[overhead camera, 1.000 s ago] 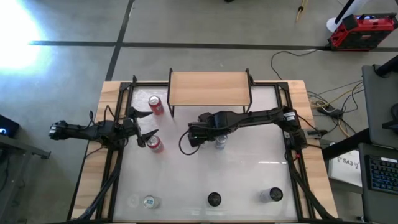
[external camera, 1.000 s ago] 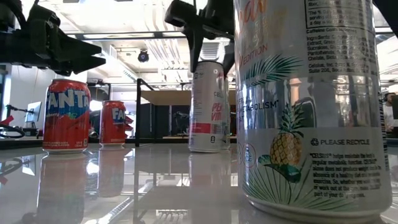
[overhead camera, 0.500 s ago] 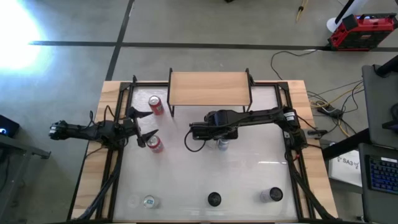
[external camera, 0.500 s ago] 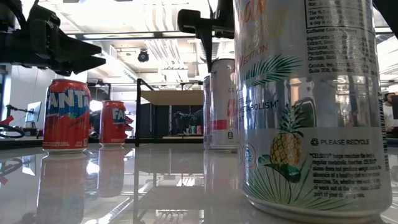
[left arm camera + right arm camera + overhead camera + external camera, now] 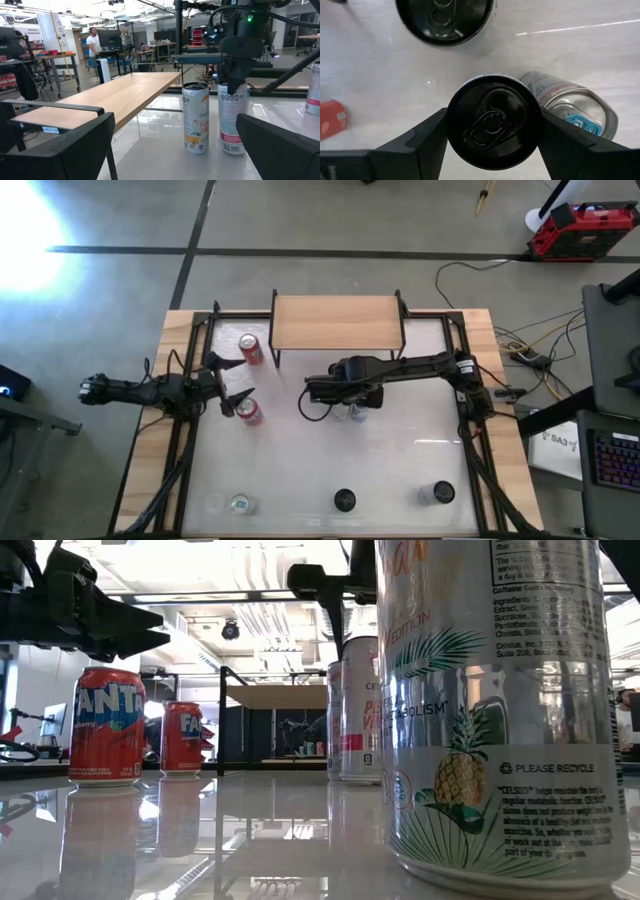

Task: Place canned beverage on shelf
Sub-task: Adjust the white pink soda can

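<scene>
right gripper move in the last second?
Yes. In the high view the right gripper, shut on a black-topped can, shifted toward the picture's right along the front of the shelf.

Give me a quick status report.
Right claw shut on can, mid-table. Left claw open, waiting by red cans. Shelf top bare. Second can beside it.

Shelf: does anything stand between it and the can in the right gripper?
Another black-topped can does. The right gripper is shut on the can, and the other can stands on the table between it and the shelf; the shelf's top is bare. The red cans stand off to the left.
</scene>
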Controlling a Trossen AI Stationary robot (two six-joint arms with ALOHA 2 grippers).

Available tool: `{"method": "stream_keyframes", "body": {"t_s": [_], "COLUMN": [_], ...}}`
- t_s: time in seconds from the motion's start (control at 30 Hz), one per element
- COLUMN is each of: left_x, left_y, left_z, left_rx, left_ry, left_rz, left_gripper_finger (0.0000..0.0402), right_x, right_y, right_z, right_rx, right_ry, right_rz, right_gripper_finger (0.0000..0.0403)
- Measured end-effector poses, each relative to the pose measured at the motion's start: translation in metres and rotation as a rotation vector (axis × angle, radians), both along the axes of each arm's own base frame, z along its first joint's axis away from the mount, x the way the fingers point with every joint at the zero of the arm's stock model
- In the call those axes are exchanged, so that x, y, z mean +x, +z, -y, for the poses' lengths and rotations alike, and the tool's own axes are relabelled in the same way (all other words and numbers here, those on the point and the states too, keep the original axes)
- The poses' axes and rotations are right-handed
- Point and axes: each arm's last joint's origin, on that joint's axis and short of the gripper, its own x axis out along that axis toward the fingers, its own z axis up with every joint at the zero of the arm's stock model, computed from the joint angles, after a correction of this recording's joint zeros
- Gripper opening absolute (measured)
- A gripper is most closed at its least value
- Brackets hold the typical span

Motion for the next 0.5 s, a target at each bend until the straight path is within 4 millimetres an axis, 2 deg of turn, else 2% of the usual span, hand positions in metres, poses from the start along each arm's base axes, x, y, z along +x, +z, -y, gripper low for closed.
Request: {"method": "stream_keyframes", "body": {"t_s": [0.2,0.5], "left_x": [0.0,0.0], "left_y": [0.0001,0.0], "left_z": [0.0,0.0], "left_rx": [0.0,0.0], "left_ry": [0.0,0.0], "left_rz": [0.0,0.0], "left_gripper_finger": [0.04,0.04], "right_x": [0.0024,0.0024], "right_y": [0.0001,-0.0005], "right_z": [-0.0013,-0.0016], "right_rx": [-0.005,-0.007], "right_ry": [0.101,0.113], "right_rz": [0.009,0.006], "right_gripper_finger": [0.0265,0.0281]}}
